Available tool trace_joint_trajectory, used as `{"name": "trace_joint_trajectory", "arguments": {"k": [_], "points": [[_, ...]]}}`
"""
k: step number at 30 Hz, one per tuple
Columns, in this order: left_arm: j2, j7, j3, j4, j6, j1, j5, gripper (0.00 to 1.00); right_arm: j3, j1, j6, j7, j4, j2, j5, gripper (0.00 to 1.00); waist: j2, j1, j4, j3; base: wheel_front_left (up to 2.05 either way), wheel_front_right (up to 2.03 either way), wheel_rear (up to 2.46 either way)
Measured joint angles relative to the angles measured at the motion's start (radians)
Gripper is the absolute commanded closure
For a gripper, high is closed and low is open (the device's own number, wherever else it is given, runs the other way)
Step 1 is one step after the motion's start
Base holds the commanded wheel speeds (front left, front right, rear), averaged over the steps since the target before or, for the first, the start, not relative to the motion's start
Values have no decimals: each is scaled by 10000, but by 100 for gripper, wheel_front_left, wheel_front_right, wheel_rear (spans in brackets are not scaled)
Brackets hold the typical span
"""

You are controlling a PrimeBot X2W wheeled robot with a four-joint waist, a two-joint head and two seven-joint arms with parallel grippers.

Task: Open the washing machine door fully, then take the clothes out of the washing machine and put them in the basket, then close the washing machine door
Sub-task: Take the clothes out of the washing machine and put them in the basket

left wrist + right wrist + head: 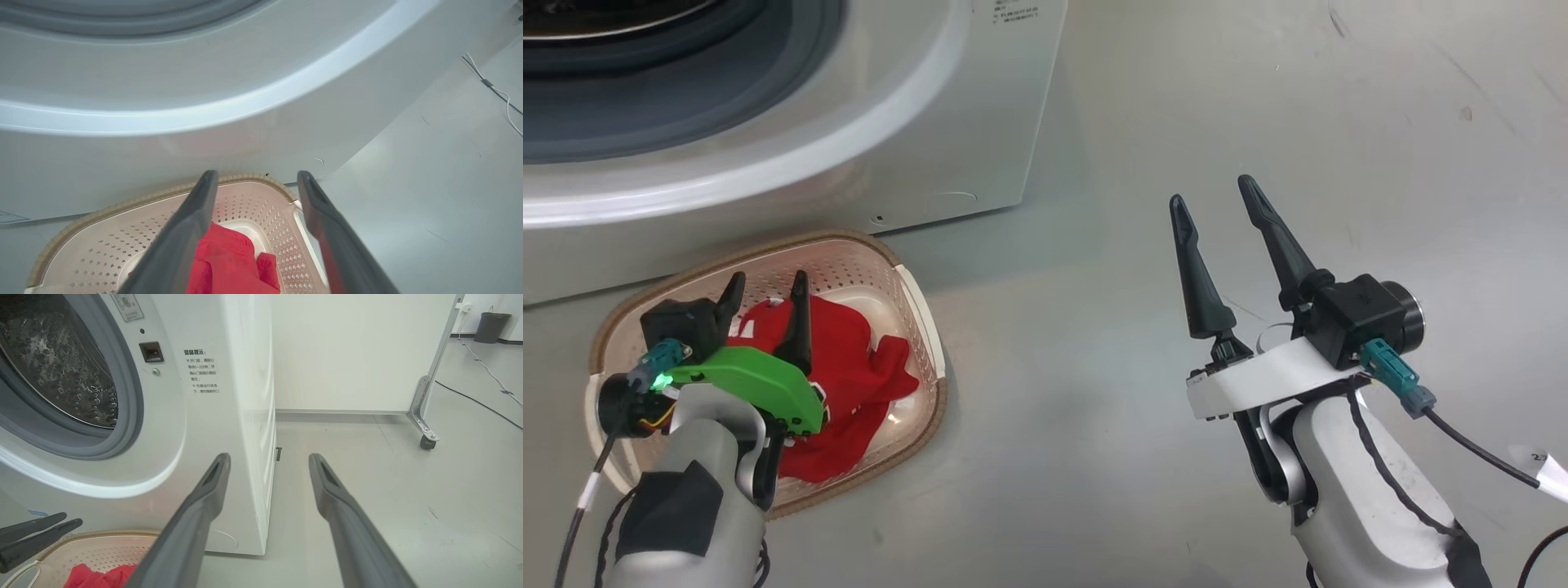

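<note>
Clothes (858, 376) in the basket (858, 273), on the floor (1176, 122) just before the washing machine (947, 122).

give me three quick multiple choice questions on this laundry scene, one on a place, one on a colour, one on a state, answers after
1. Where do the red clothes lie?
A. in the washer drum
B. in the basket
C. on the bare floor

2. What colour is the basket's rim?
A. blue
B. brown
C. black

3. How is the left claw?
A. shut on the clothes
B. shut on a basket handle
C. open

Answers:
1 B, the red cloth is heaped inside the perforated walls.
2 B, a brown woven-look band runs round the top.
3 C, its two dark fingers stand apart over the basket, gripping nothing.
</note>
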Motion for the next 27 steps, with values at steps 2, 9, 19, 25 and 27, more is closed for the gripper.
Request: {"name": "trace_joint_trajectory", "arguments": {"k": [2,9,19,25,27], "points": [[-58,-21,8,-132,0,92,-2,0,-144,165,0,0,82,0,-13,0,0,0,114,-225,0,0,0],[-105,-109,58,-786,27,423,-2,0,-485,675,2,0,359,-128,-184,0,0,0,584,-997,0,0,0],[-146,-128,445,-2757,341,1322,284,0,-767,1422,13,2,644,-230,-186,0,0,0,1295,-2229,0,0,0],[-146,-138,424,-3753,476,2123,570,0,-859,1868,44,2,721,-274,-186,0,0,0,1547,-2865,0,0,0],[-140,-138,414,-3979,516,2429,619,0,-888,2032,44,2,732,-303,-186,0,0,0,1613,-3060,0,0,0]]}}
